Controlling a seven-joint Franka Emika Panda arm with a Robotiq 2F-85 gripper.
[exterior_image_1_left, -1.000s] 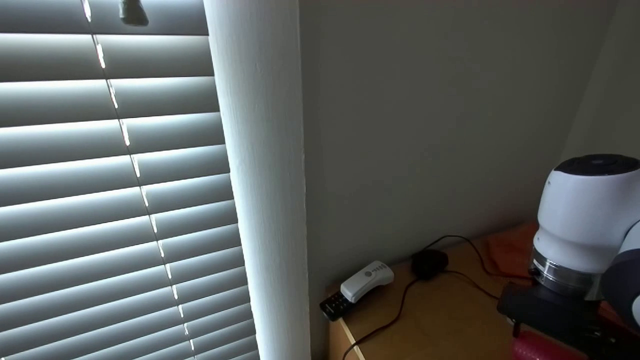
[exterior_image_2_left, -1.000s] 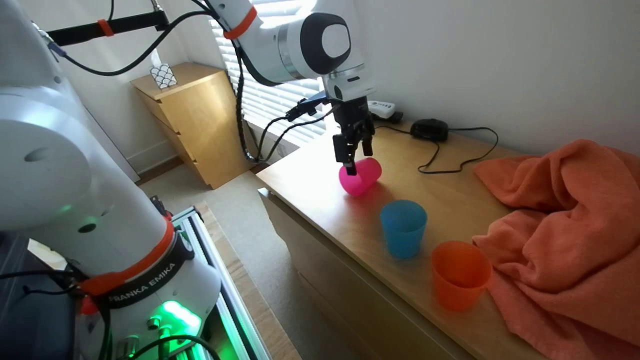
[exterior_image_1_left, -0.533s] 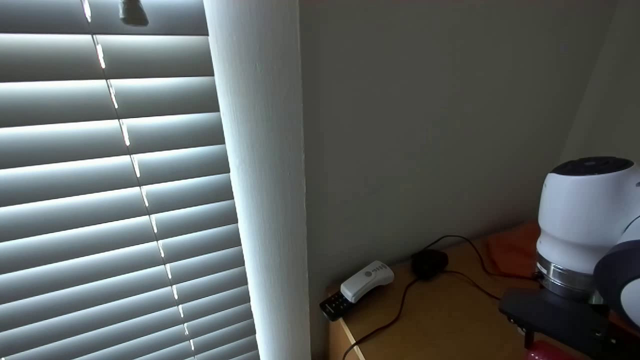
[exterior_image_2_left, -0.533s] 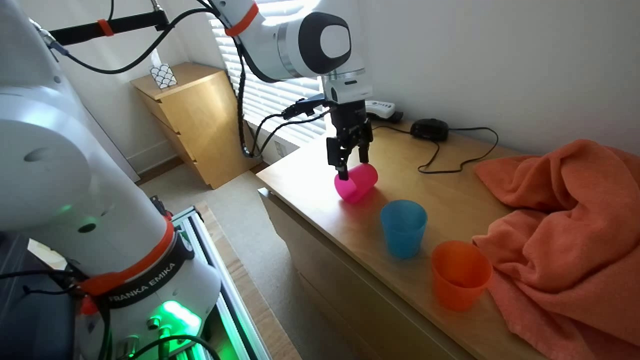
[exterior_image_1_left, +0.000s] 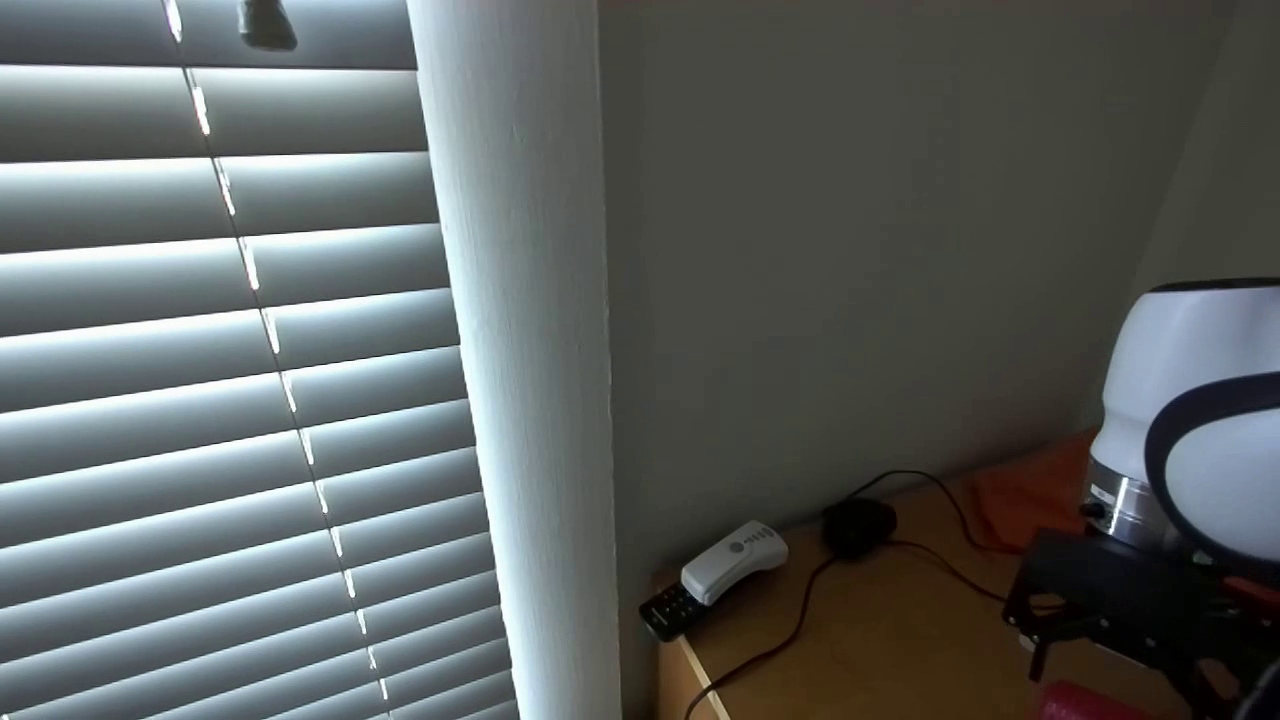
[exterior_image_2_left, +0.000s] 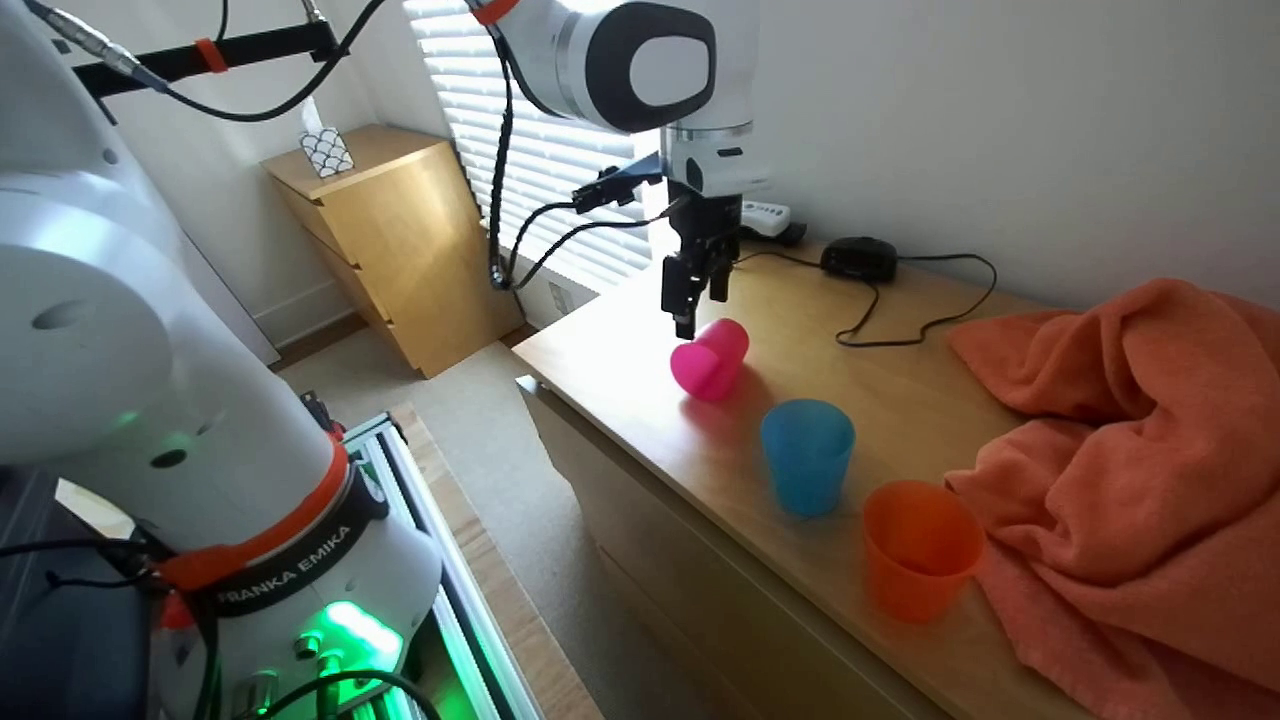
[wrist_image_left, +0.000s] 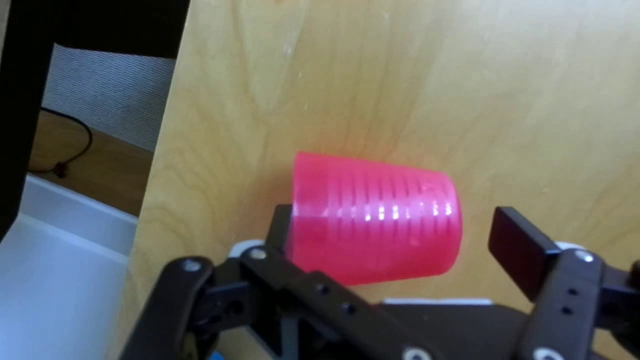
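Cabinet top (wrist_image_left: 215, 165): in the wrist view, a wood strip was seen between its edge and the side-lying pink cup (wrist_image_left: 375, 220).
Gripper (wrist_image_left: 397, 235): was spread wide, either side of the cup; contact could not be told.
Pink cup: in an exterior view (exterior_image_2_left: 710, 360), had been turned slightly since earlier.
White arm (exterior_image_1_left: 1190, 350): in an exterior view, had been raised.

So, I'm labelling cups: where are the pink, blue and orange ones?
Pink cup (wrist_image_left: 377, 219), wrist view: outer wall.
Blue cup (exterior_image_2_left: 808, 482), in an exterior view: outer wall.
Orange cup (exterior_image_2_left: 912, 594), in an exterior view: outer wall.
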